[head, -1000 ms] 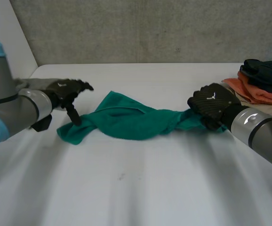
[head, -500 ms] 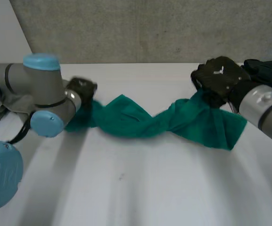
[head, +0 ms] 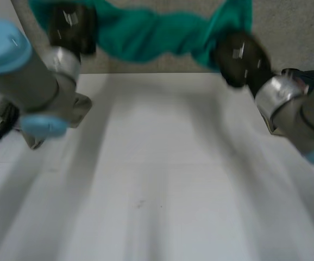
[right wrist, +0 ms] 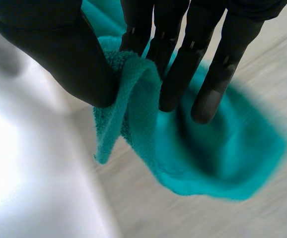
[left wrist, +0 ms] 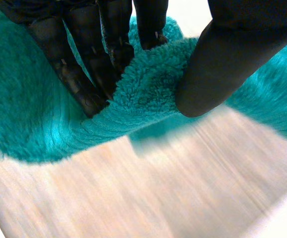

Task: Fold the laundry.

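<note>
Found towel (head: 146, 32) held aloft at 12 o'clock in head view, strung in a twisted, sagging band between both hands, well clear of counter (head: 157, 174). Gripped at one end by left hand (head: 70, 27) at 11 o'clock and at the other by right hand (head: 238, 54) at 1 o'clock, set lower than left.

Left wrist view: seen pinched at a fold, with fingers (left wrist: 84, 74) pressed together on one face and thumb (left wrist: 218, 64) on the other.

Right wrist view: likewise clamped at an edge fold between thumb (right wrist: 59, 54) and close-set fingers (right wrist: 183, 64), with the rest hanging beyond the fingertips.

Against half a second ago: raised from trailing on counter to fully airborne, both hands gone up to 12 o'clock. Against one second ago: no longer lying bunched on counter.
</note>
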